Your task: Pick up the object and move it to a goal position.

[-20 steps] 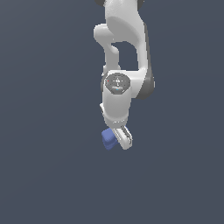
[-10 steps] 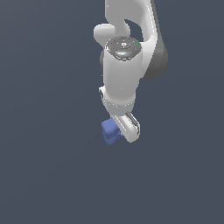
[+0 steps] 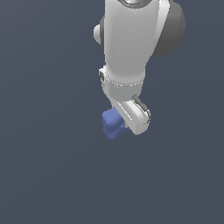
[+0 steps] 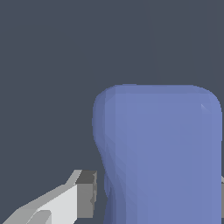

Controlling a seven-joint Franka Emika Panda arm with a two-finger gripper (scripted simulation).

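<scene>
One white arm [image 3: 133,48] descends from the top of the exterior view, its hand [image 3: 127,124] clamped on the periwinkle-blue object [image 3: 112,124]. Wrist view: the object [image 4: 162,153] fills the space beside one grey fingertip pad [image 4: 86,194], which presses its pinched side.

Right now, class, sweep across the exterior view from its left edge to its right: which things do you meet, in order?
Bare dark background → blue block → white gripper → bare dark background. The arm above overlaps both, so it is left out.
</scene>
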